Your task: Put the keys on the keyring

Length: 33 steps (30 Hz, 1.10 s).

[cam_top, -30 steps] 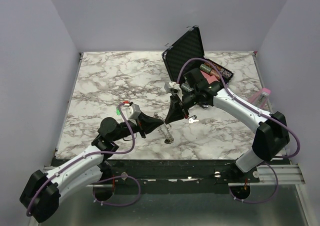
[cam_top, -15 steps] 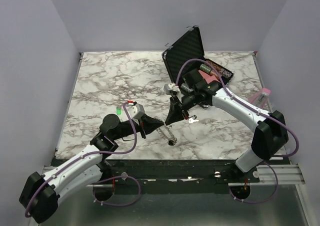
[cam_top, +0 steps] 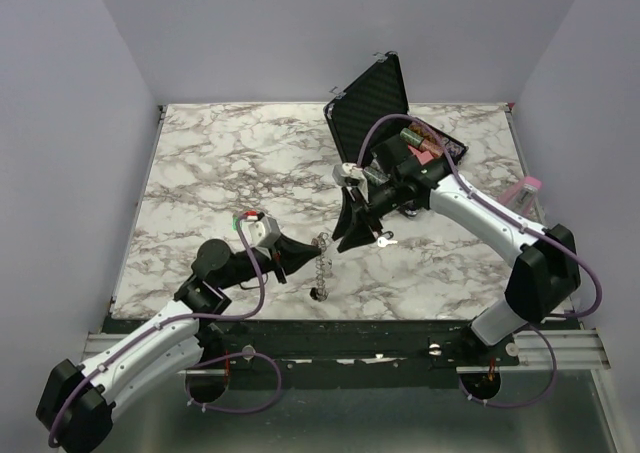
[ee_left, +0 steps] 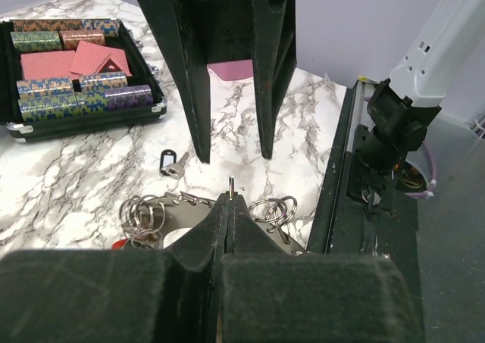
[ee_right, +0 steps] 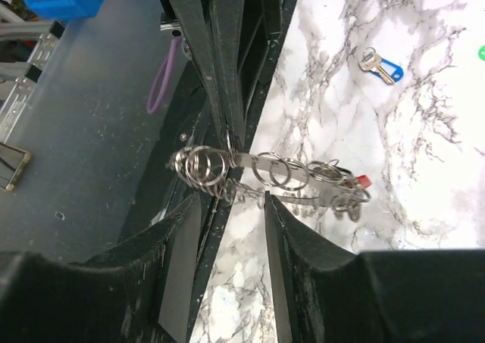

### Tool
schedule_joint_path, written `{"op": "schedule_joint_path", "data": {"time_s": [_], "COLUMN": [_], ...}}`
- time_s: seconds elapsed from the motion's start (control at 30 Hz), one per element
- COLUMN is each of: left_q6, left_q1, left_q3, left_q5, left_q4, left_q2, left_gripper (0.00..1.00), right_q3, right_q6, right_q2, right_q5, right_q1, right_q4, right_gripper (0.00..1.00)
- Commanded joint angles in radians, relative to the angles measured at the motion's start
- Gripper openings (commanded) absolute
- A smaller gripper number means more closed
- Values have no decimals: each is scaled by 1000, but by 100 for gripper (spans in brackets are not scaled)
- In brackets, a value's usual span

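The keyring (cam_top: pixel 319 266) is a metal strip strung with several split rings and a small red piece at one end (ee_right: pixel 362 181). My left gripper (cam_top: pixel 308 256) is shut on the edge of one ring (ee_left: pixel 231 182), holding the keyring (ee_right: pixel 265 173) well above the marble table. My right gripper (cam_top: pixel 341 243) stands open right behind it, its fingers (ee_left: pixel 198 93) just short of the pinched ring with nothing between them. One of the keys (cam_top: pixel 385 240), silver with a black head (ee_left: pixel 173 163), lies flat on the table beside the right gripper.
An open black case (cam_top: pixel 375 98) with rolls and a red block inside (ee_left: pixel 76 63) stands at the back right. A small silver piece with a blue head (ee_right: pixel 381 67) lies on the marble. A green dot (cam_top: pixel 237 223) and a pink object (cam_top: pixel 528 187) also show. The table's near edge (ee_left: pixel 333 184) is close.
My right gripper has opened and let go of the keyring. The left arm has drawn back slightly, and the keyring now hangs straighter from the left fingers.
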Motion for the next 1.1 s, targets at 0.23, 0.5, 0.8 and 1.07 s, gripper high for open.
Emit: {"op": "schedule_joint_path", "data": {"time_s": [0.23,0.5,0.8,1.07], "left_q6": [76,164,299,404], "left_q1": [6,13,13,14], "left_q3": [10,88,249,265], "left_q5": [22,85,172,169], "left_q4": [-18,-131,-381,-487], "left_q2": [-118,-145,-158,-208], "left_gripper": [0,0,0,0], "right_q3": [-205,-365,-341,-341], "right_q6": [-13,-186,-407,-526], "right_q2": [-178,-256,-219,-106], "right_q5": [-54,-115,94,255], "right_q1": [-199,-340,-345,-363], "right_q4": [155,185,5,65], "right_gripper": [57,71,76,72]}}
